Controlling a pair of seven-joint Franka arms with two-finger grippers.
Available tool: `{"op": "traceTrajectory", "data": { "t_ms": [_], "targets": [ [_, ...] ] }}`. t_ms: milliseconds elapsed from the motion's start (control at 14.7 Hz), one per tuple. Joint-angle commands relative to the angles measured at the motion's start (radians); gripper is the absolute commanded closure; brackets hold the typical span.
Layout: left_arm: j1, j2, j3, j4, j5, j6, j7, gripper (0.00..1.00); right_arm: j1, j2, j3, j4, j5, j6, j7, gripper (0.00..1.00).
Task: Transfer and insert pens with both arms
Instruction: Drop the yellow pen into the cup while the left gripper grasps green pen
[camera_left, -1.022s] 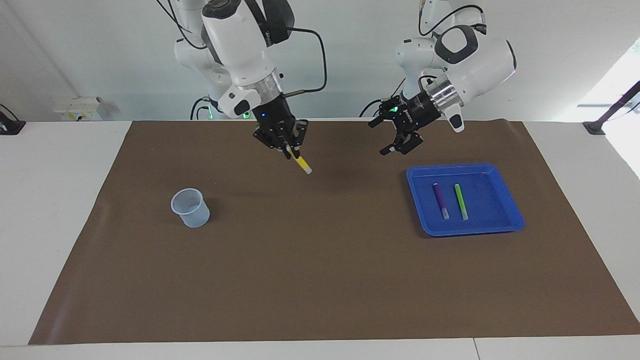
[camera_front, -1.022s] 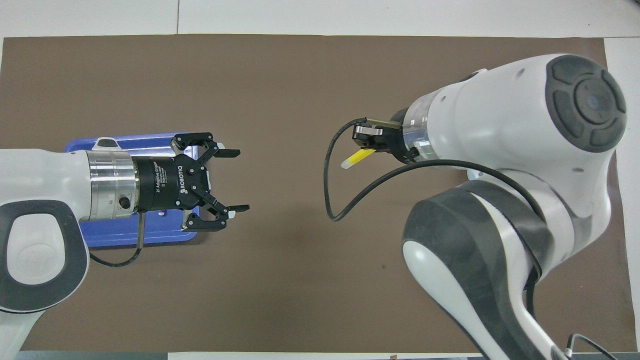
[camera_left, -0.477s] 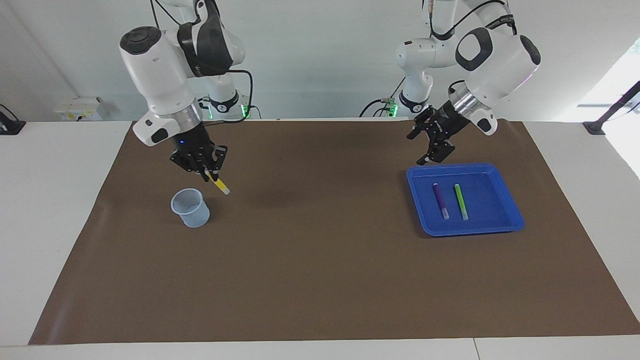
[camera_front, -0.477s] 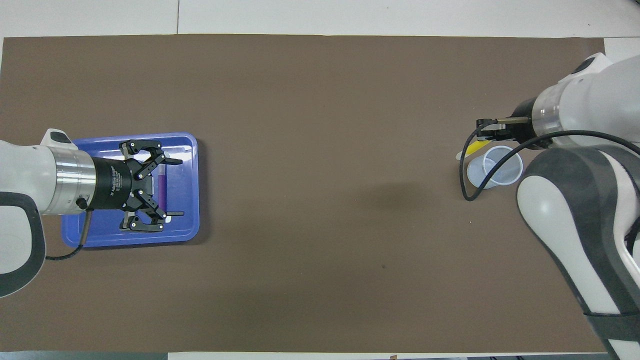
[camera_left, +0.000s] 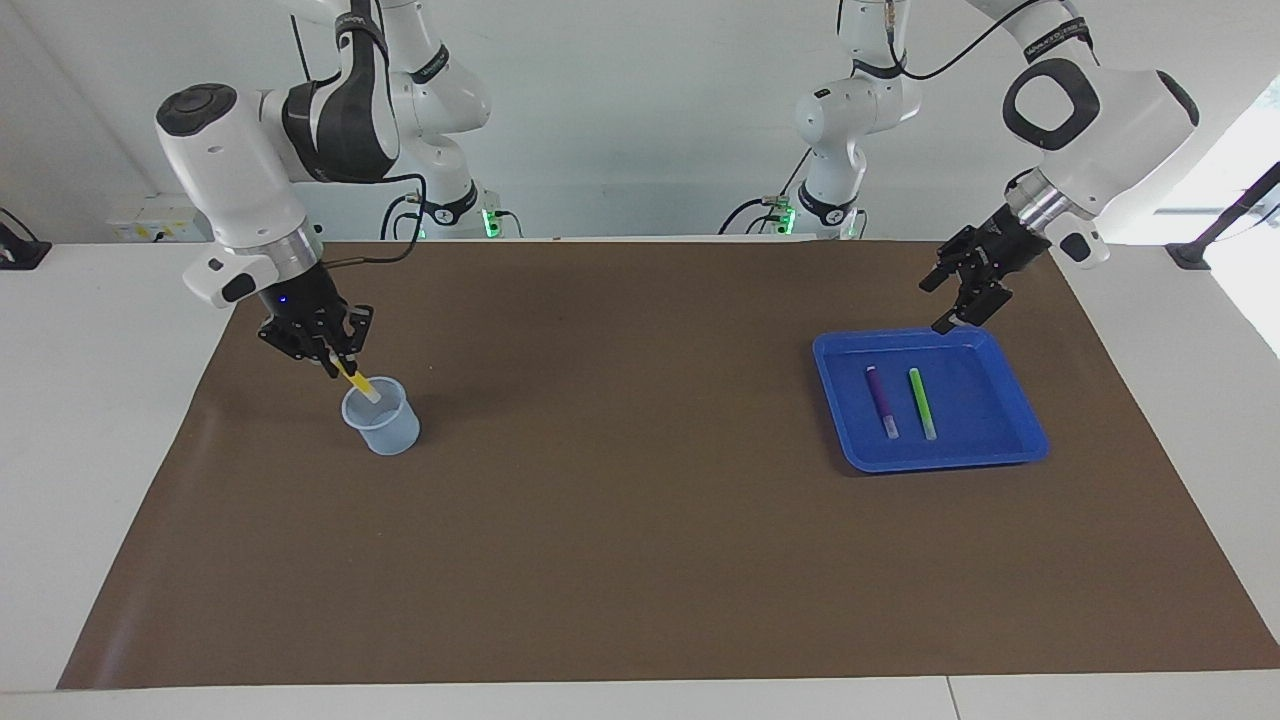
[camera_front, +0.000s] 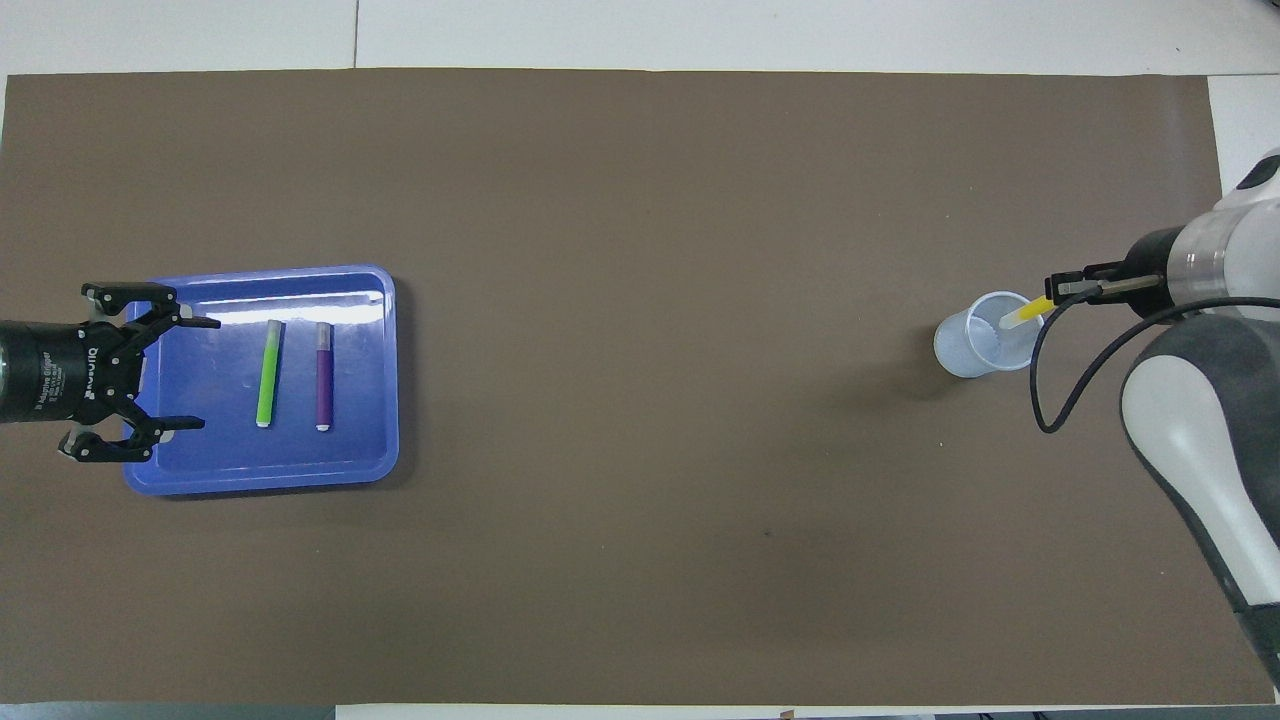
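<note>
My right gripper (camera_left: 333, 362) is shut on the yellow pen (camera_left: 356, 383), which it holds tilted. The pen's whitish cap end is above the mouth of the clear plastic cup (camera_left: 382, 422). In the overhead view the yellow pen (camera_front: 1027, 313) slants from the right gripper (camera_front: 1062, 288) toward the cup (camera_front: 982, 350). The green pen (camera_left: 921, 403) and the purple pen (camera_left: 881, 401) lie side by side in the blue tray (camera_left: 1010, 455). My left gripper (camera_left: 940, 305) hangs open and holds nothing. It is over the tray's edge at the left arm's end of the table, seen from above as left gripper (camera_front: 205, 372), green pen (camera_front: 267, 372), purple pen (camera_front: 324, 375) and tray (camera_front: 260, 478).
A brown mat (camera_left: 640, 520) covers most of the white table. My two white arms (camera_left: 840, 110) with green lights at their bases stand at the robots' edge of the table. The cup and the tray stand at the two ends of the mat.
My right gripper carried the yellow pen from over the mat's middle to the cup and brought its tip over it. My left gripper drew back across the tray, uncovering both pens.
</note>
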Motion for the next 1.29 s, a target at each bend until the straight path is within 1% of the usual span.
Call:
{"op": "traceTrajectory", "data": {
  "t_ms": [0,204,341,545,613,817,953,1090,1158,1226],
  "targets": [
    [0.037,0.012,-0.010,-0.030,0.054,0.007,0.190,0.00,-0.002,-0.030,-0.010,-0.102,-0.018,0.092,-0.033,1.00],
    [0.046,0.080,-0.010,-0.031,0.132,0.064,0.359,0.00,-0.002,-0.025,-0.016,-0.162,-0.018,0.166,-0.038,1.00],
    [0.028,0.124,-0.011,-0.030,0.216,0.119,0.462,0.00,-0.002,-0.013,-0.017,-0.196,-0.018,0.215,-0.039,1.00],
    [-0.010,0.201,-0.011,-0.030,0.360,0.196,0.666,0.00,-0.005,0.011,-0.022,-0.202,-0.018,0.237,-0.041,1.00],
    [-0.015,0.222,-0.013,-0.030,0.385,0.223,0.724,0.00,-0.005,0.021,-0.027,-0.202,-0.018,0.243,-0.041,1.00],
    [-0.033,0.284,-0.011,-0.030,0.388,0.277,0.896,0.00,-0.005,0.033,-0.027,-0.214,-0.018,0.260,-0.039,1.00],
    [-0.044,0.319,-0.011,-0.030,0.394,0.324,0.927,0.00,-0.005,0.042,-0.027,-0.214,-0.018,0.263,-0.039,1.00],
    [-0.067,0.350,-0.013,-0.030,0.458,0.346,0.941,0.00,-0.005,0.042,-0.027,-0.219,-0.018,0.287,-0.039,1.00],
    [-0.075,0.364,-0.013,-0.025,0.468,0.349,0.941,0.02,-0.005,0.042,-0.027,-0.222,-0.018,0.286,-0.038,1.00],
    [-0.075,0.377,-0.013,-0.022,0.477,0.349,0.949,0.07,-0.005,0.042,-0.027,-0.222,-0.018,0.286,-0.038,1.00]
  ]
}}
